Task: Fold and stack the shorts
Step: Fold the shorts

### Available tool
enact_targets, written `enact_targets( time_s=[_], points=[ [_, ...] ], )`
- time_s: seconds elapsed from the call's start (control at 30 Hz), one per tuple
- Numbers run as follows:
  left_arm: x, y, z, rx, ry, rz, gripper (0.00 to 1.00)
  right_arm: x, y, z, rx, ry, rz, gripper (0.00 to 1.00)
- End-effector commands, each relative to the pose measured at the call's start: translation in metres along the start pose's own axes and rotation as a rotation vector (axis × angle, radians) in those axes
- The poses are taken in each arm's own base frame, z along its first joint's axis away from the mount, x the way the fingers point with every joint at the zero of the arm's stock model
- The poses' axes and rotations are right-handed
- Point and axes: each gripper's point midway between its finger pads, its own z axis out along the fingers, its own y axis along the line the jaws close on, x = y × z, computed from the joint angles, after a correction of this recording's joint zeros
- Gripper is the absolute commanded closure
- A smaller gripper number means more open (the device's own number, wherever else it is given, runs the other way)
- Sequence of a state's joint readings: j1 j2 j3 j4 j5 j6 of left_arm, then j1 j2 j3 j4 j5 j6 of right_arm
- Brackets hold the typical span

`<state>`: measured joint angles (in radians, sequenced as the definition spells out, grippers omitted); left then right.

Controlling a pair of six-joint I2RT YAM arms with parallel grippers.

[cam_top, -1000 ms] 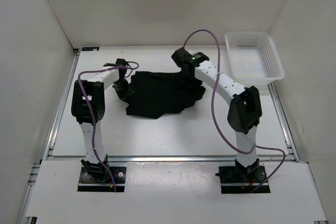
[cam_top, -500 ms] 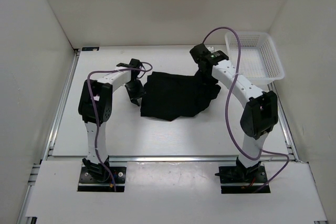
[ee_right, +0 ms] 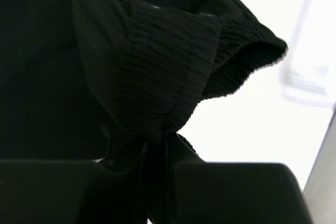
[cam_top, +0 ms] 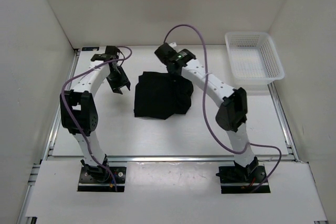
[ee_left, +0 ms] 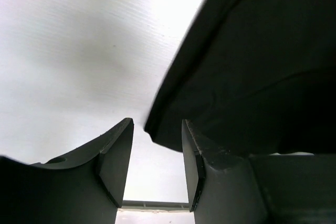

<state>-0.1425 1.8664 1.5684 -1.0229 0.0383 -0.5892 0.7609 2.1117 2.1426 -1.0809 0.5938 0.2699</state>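
The black shorts (cam_top: 157, 95) lie folded into a compact block in the middle of the white table. My right gripper (cam_top: 172, 73) is at their far edge and is shut on the gathered elastic waistband (ee_right: 157, 77), which bunches between its closed jaws. My left gripper (cam_top: 118, 81) hovers to the left of the shorts, open and empty. In the left wrist view its gripper (ee_left: 157, 156) has the shorts' near corner (ee_left: 252, 77) just beyond the fingers, with bare table between them.
A white mesh basket (cam_top: 255, 56) stands at the back right, empty. White enclosure walls rise on the left, back and right. A metal rail runs along the table's left and near edges.
My right gripper has carried the shorts' right side leftward over the rest, so the cloth is now narrower. My left gripper has pulled back to the left and away from the shorts.
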Motion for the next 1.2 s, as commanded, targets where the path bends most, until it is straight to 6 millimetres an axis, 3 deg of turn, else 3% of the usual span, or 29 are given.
enact_targets(
  time_s=[0.0,0.07,0.1,0.13,0.17,0.2,0.23,0.27,0.3,0.33,0.37,0.4,0.43,0.47,0.5,0.53,0.57,0.6,0.7,0.73,0.83,0.87,0.9,1.0,1.17],
  points=[
    [-0.01,0.009,-0.03,0.0,-0.065,-0.003,0.47,-0.025,0.031,-0.012,-0.05,-0.059,-0.031,1.0],
    [-0.004,0.02,-0.026,-0.027,-0.045,-0.027,0.45,-0.028,0.069,-0.006,-0.124,-0.064,-0.064,0.96],
    [-0.008,0.026,-0.026,-0.041,-0.054,-0.041,0.44,-0.045,0.09,-0.011,-0.186,-0.115,-0.045,0.87],
    [-0.005,0.032,-0.022,-0.053,-0.04,-0.06,0.4,-0.05,0.117,-0.025,-0.264,-0.157,-0.096,0.69],
    [-0.009,0.04,-0.02,-0.065,-0.049,-0.079,0.4,-0.059,0.135,-0.037,-0.323,-0.199,-0.09,0.4],
    [-0.006,0.047,-0.016,-0.079,-0.033,-0.1,0.4,-0.066,0.144,-0.051,-0.362,-0.238,-0.095,0.05],
    [-0.008,0.051,-0.016,-0.082,-0.035,-0.112,0.39,-0.071,0.15,-0.065,-0.396,-0.267,-0.092,0.0],
    [-0.011,0.059,-0.016,-0.084,-0.044,-0.134,0.39,-0.079,0.15,-0.073,-0.413,-0.298,-0.036,0.0],
    [-0.013,0.062,-0.017,-0.087,-0.046,-0.144,0.39,-0.089,0.137,-0.102,-0.446,-0.345,0.002,0.0],
    [-0.013,0.066,-0.018,-0.088,-0.048,-0.153,0.39,-0.07,0.132,-0.081,-0.42,-0.285,-0.004,0.0],
    [-0.013,0.065,-0.021,-0.084,-0.056,-0.153,0.39,-0.07,0.123,-0.082,-0.417,-0.289,0.028,0.01],
    [-0.019,0.068,-0.024,-0.081,-0.069,-0.155,0.39,-0.08,0.102,-0.102,-0.421,-0.345,0.083,0.04],
    [-0.019,0.068,-0.024,-0.081,-0.068,-0.143,0.41,-0.078,0.084,-0.097,-0.401,-0.335,0.115,0.13],
    [-0.023,0.066,-0.028,-0.074,-0.082,-0.142,0.43,-0.057,0.076,-0.078,-0.365,-0.276,0.126,0.19],
    [-0.02,0.061,-0.027,-0.07,-0.078,-0.111,0.45,-0.059,0.056,-0.09,-0.363,-0.302,0.167,0.26],
    [-0.02,0.052,-0.03,-0.048,-0.081,-0.085,0.48,-0.055,0.035,-0.079,-0.332,-0.286,0.207,0.42],
    [-0.019,0.042,-0.033,-0.021,-0.08,-0.068,0.51,-0.03,0.031,-0.059,-0.318,-0.218,0.204,0.47],
    [-0.015,0.025,-0.034,0.007,-0.083,-0.028,0.53,-0.03,0.008,-0.057,-0.308,-0.228,0.257,0.5],
    [-0.009,-0.009,-0.033,0.047,-0.079,0.037,0.55,0.008,-0.018,-0.026,-0.28,-0.119,0.309,0.5],
    [-0.009,-0.036,-0.041,0.086,-0.102,0.091,0.52,0.017,-0.023,-0.021,-0.273,-0.095,0.313,0.5],
    [-0.002,-0.068,-0.028,0.046,-0.066,0.157,0.42,0.045,-0.033,-0.008,-0.25,-0.039,0.329,0.5],
    [-0.02,-0.087,-0.041,0.077,-0.116,0.165,0.34,0.051,-0.035,-0.007,-0.253,-0.025,0.332,0.48],
    [-0.023,-0.091,-0.016,0.044,-0.073,0.165,0.28,0.06,-0.035,-0.004,-0.25,-0.011,0.337,0.46],
    [-0.043,-0.116,0.007,0.062,-0.054,0.156,0.22,0.078,-0.033,-0.001,-0.25,0.024,0.326,0.45],
    [-0.049,-0.136,0.04,0.093,-0.01,0.107,0.2,0.094,-0.038,-0.001,-0.239,0.049,0.335,0.45]
  ],
)
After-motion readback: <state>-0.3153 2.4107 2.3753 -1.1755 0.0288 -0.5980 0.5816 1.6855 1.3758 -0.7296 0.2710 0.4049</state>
